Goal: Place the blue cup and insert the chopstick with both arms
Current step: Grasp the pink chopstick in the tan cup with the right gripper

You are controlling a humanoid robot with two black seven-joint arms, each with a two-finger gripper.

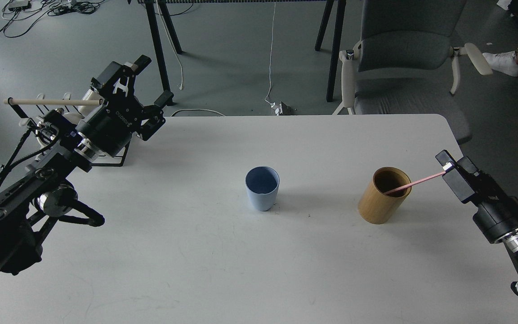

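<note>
head view | L gripper (144, 85) fingers apart, empty, far left by rack (106, 157) | R gripper (448, 168) fingers at pink chopstick (414, 183) tip, grip: can't tell | blue cup (262, 188) upright mid-table, well left of R fingers | chopstick in wooden cup (382, 195) | cup looks placed; insert not yet done
</note>
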